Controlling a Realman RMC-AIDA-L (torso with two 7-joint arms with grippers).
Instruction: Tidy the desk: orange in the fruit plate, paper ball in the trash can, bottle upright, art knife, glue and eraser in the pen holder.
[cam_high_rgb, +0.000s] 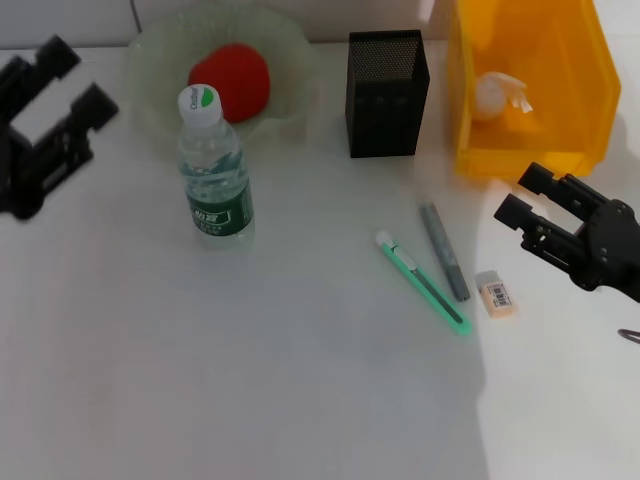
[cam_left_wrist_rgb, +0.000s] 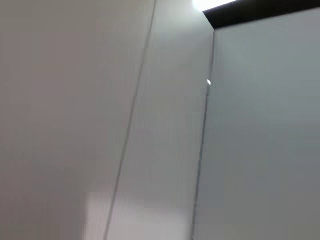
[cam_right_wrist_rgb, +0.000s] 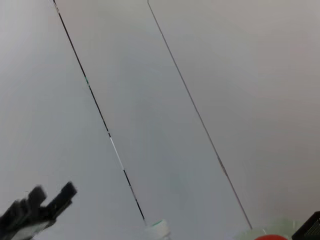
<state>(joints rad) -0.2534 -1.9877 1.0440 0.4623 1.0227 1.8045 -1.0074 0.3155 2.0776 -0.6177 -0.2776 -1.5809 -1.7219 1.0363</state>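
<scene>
On the desk (cam_high_rgb: 250, 380) as seen from the head: orange (cam_high_rgb: 231, 80) already in the fruit plate (cam_high_rgb: 290, 60), paper ball (cam_high_rgb: 497, 94) already in the yellow bin (cam_high_rgb: 570, 90), bottle (cam_high_rgb: 212, 170) upright in front of the plate. Left to do, by the look of it — knife, glue and eraser into the black mesh pen holder (cam_high_rgb: 387, 93). Art knife (cam_high_rgb: 425, 284), grey glue stick (cam_high_rgb: 444, 251) and eraser (cam_high_rgb: 496, 294) lying close together right of centre, in front of the holder. Right gripper (cam_high_rgb: 528, 198) hovering just past them, fingers spread and empty, pointing back toward the middle; eraser nearest, just inboard and nearer the robot, then the glue stick, then the knife. Long axes of knife and glue stick both running away from the robot — the knife slanting, its far end toward the left — so probably a wrist turn needed to close across either one. Left gripper (cam_high_rgb: 55, 85) far off at the left edge, fingers apart, holding nothing; clearly the right arm's job.

From the left wrist: only pale blank surfaces, none of the desk things.

From the right wrist: mostly pale wall, with the left gripper (cam_right_wrist_rgb: 40, 207) far away, the bottle (cam_right_wrist_rgb: 159, 227) cap, a sliver of the orange (cam_right_wrist_rgb: 272, 237) and a corner of the pen holder (cam_right_wrist_rgb: 310, 230) at the edge.
</scene>
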